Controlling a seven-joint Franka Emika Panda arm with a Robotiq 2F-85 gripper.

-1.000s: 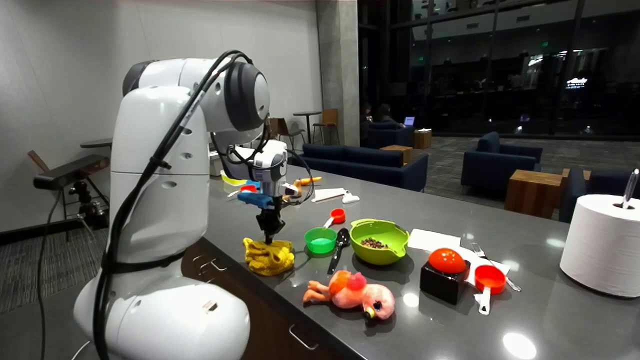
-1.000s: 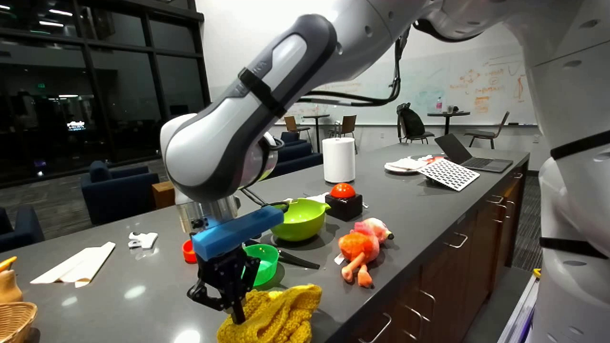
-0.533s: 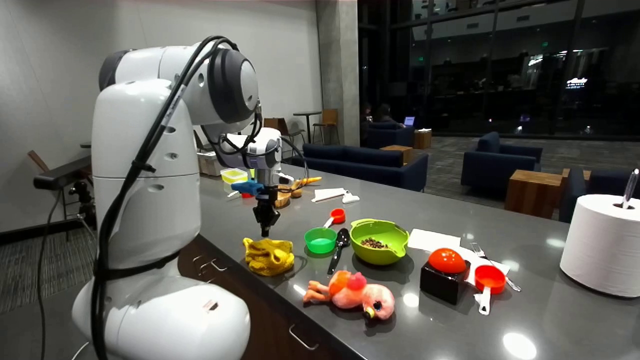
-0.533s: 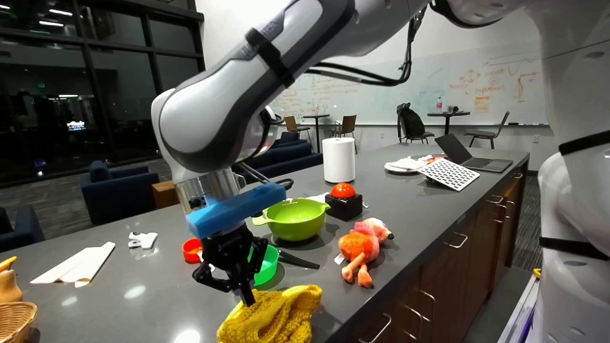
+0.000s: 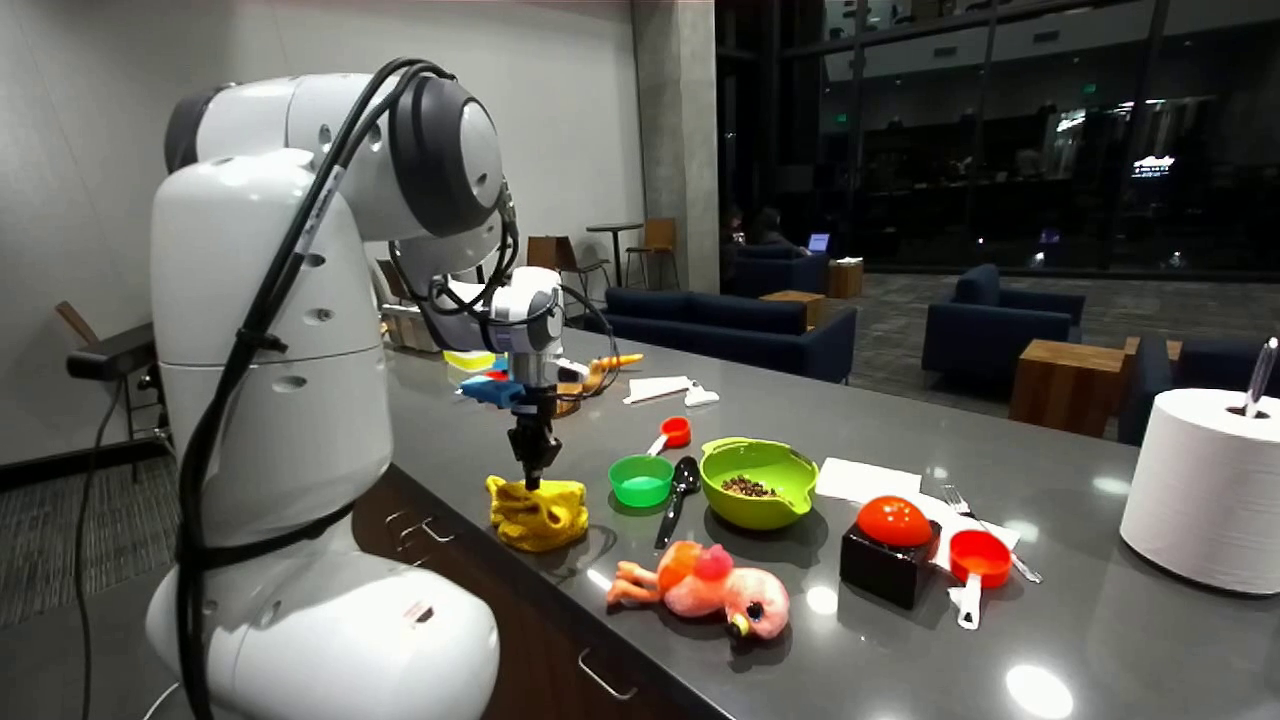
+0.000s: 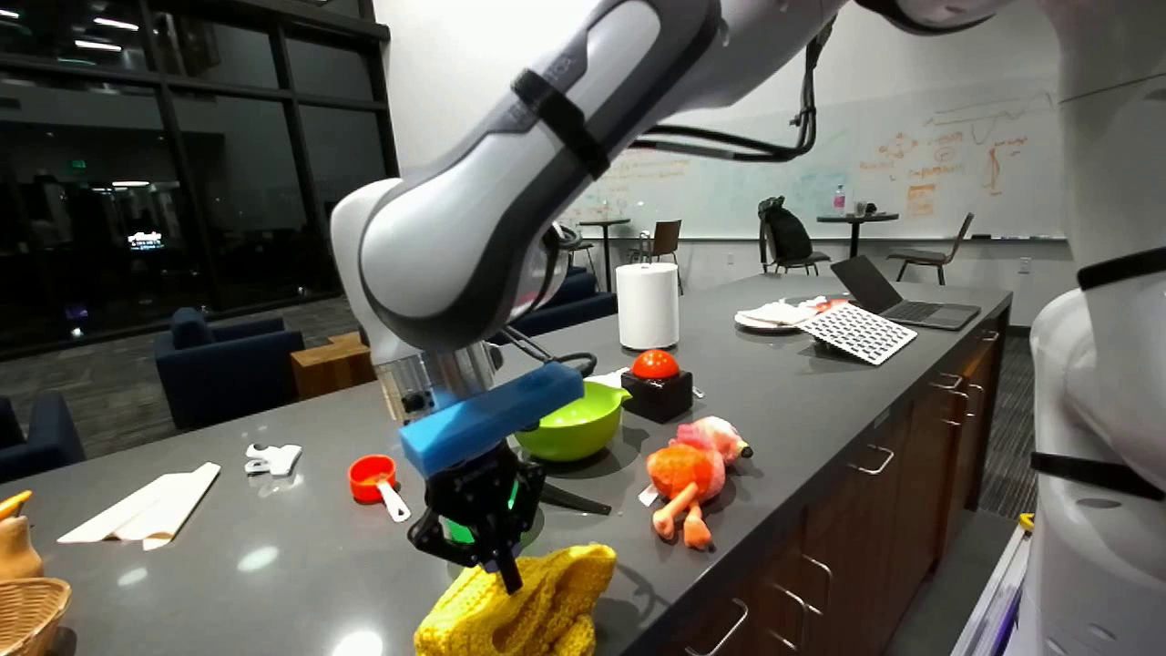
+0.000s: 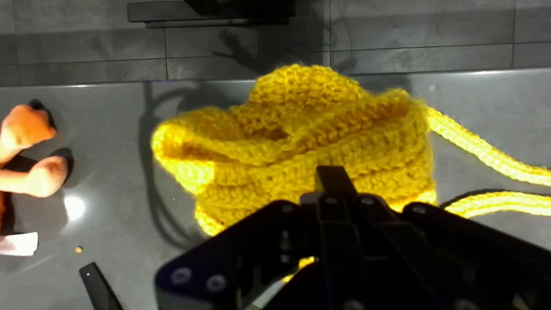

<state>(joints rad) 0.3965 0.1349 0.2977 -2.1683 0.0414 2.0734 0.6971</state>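
Note:
A yellow knitted piece (image 5: 540, 520) with two cords lies crumpled on the grey counter, also seen in an exterior view (image 6: 533, 610) and filling the middle of the wrist view (image 7: 284, 150). My gripper (image 7: 333, 172) points down at it, fingers together with nothing visible between them. In both exterior views the fingertips (image 5: 533, 484) (image 6: 512, 583) are at its top; whether they touch it, I cannot tell. Close by are a green cup (image 5: 642, 483), a black spoon (image 5: 676, 500), a lime bowl (image 5: 760, 512) holding small brown bits, and a pink-orange flamingo toy (image 5: 700, 585) (image 6: 688, 469).
A red scoop (image 5: 676, 432), a black box with a red dome (image 5: 890, 560), another red scoop (image 5: 980, 557) and a paper towel roll (image 5: 1200, 490) stand on the counter. A laptop (image 6: 929, 312) and a wicker basket (image 6: 32, 609) are farther off. The counter edge runs beside the yellow piece.
The shut gripper rose off the yellow piece, then came down again to its top, a little nearer the flamingo side. The upper arm has swung back. The yellow piece has stayed in place.

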